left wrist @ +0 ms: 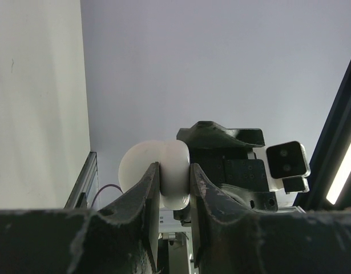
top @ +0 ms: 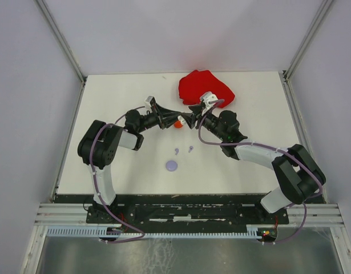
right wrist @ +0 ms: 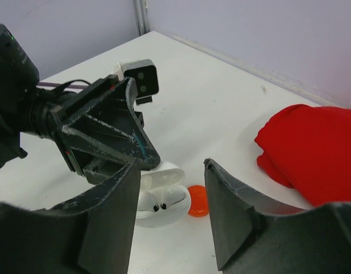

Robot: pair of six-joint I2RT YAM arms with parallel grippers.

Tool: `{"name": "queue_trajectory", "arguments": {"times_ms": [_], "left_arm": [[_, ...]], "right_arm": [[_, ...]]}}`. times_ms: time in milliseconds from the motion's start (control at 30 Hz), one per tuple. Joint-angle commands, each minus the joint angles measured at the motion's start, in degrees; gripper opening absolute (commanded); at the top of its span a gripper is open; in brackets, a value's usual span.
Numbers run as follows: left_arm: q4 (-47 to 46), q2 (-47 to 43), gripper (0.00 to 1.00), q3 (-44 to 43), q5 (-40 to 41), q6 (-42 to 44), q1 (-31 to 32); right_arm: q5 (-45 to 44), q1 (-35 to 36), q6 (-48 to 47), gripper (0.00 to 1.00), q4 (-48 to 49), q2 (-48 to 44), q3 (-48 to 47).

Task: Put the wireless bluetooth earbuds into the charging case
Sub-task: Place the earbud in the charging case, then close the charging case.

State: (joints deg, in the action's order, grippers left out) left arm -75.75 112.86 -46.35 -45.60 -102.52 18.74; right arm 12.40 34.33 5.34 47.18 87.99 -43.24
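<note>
White charging case [right wrist: 161,197], clamped in left gripper [left wrist: 175,171]; right gripper [right wrist: 170,164] spread wide. Orange round case [right wrist: 198,201] just beside (red cloth [right wrist: 312,148] behind). Lilac earbuds [top: 177,151] loose on counter [top: 249,165].

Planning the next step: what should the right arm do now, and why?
Probably ease the right gripper down to tip the white case lid shut. The left gripper clamps it, it lies open with two dark-tipped earbuds seemingly seated, and the right jaws are open and empty.
</note>
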Motion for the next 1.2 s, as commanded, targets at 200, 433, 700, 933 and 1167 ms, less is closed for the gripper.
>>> {"name": "queue_trajectory", "arguments": {"times_ms": [200,433,700,933,1167], "left_arm": [[-4.0,0.3,0.03,-0.4,2.7,0.9,0.2],[-3.1,-1.6,0.03,1.1,11.9,-0.8,0.2],[4.2,-5.4,0.03,2.4,21.3,-1.1,1.3],[7.8,-7.0,0.03,3.1,25.9,-3.5,3.8],[9.3,-8.0,0.03,5.0,28.0,-6.0,5.6]], "right_arm": [[-13.5,-0.3,5.2,0.65,-0.3,-8.8,-2.5],[-28.3,-0.3,1.9,0.73,-25.4,-14.2,-4.4],[-30.0,2.4,-5.1,0.84,-18.2,-10.0,2.2],[-29.3,7.1,-7.2,0.92,-12.4,-1.6,0.3],[-29.6,9.3,-6.7,0.99,-9.5,3.7,-3.4]]}}
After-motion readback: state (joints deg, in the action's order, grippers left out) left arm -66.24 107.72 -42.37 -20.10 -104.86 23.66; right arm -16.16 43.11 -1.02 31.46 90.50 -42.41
